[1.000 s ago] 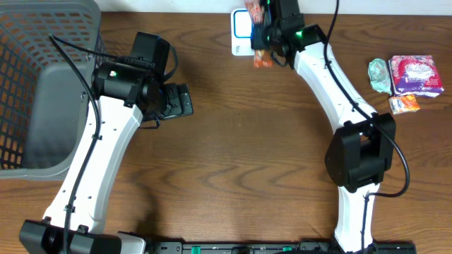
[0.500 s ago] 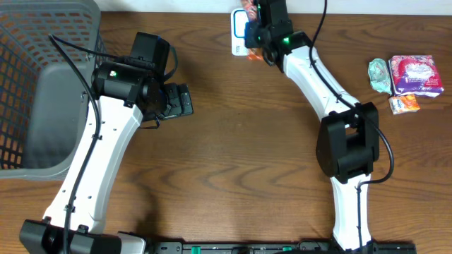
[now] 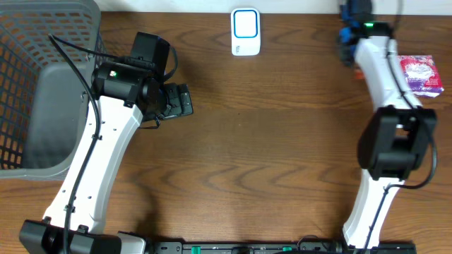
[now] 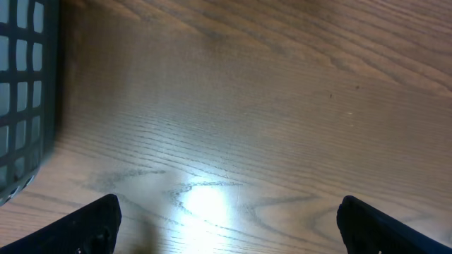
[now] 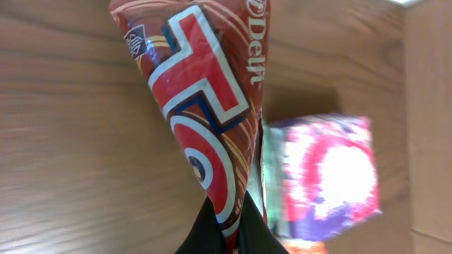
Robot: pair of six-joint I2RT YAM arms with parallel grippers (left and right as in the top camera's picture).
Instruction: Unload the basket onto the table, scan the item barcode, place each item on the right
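Note:
A red snack packet with white and blue print fills the right wrist view, its narrow end pinched in my right gripper, which is shut on it. No barcode shows on the side facing the camera. In the overhead view that gripper hangs at the table's back right, and the packet is hidden under the wrist. The white scanner with a blue window lies at the back centre, well left of it. My left gripper stands open over bare wood, its fingertips wide apart with nothing between them.
A grey mesh basket fills the left side, its wall also at the edge of the left wrist view. A pink and purple packet lies at the right edge, just beyond the held packet.
My right arm has swung from the scanner at the back centre over to the back right, carrying the red packet. The left arm has stayed still.

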